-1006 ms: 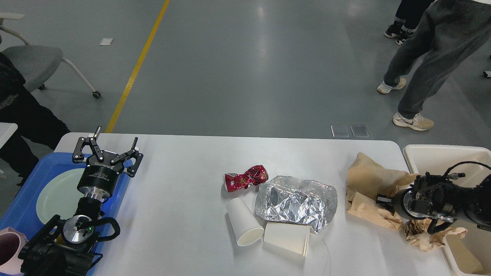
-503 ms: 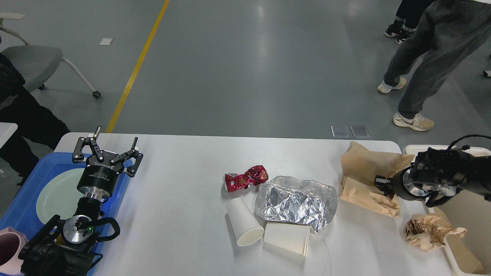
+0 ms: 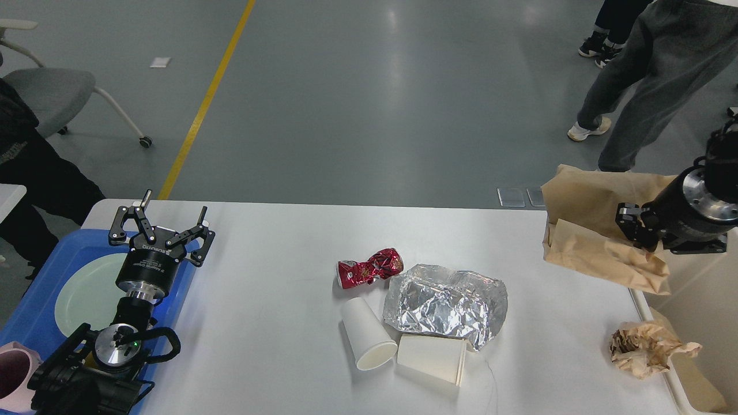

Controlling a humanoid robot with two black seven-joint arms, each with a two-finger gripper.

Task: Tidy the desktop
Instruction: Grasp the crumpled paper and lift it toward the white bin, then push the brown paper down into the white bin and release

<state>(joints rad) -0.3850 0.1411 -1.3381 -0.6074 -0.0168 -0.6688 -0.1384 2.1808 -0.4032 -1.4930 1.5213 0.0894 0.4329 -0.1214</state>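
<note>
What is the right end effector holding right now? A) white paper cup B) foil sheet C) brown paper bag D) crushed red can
C: the right end effector is clamped on the brown paper bag, lifted off the desktop; the can, foil and cups lie on the desktop.

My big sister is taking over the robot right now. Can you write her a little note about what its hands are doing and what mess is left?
Right gripper: shut on the crumpled brown paper bag, held up off the table beside the cream bin.
Left gripper: open, empty, over the blue plastic tray.
On the white rectangular desktop: crushed red can, silver foil sheet, two white paper cups on their sides, and a small brown paper wad at the bin's edge.
Done: bag lifted.
Left: drop the bag, probably in the bin, then clear the rest.
</note>
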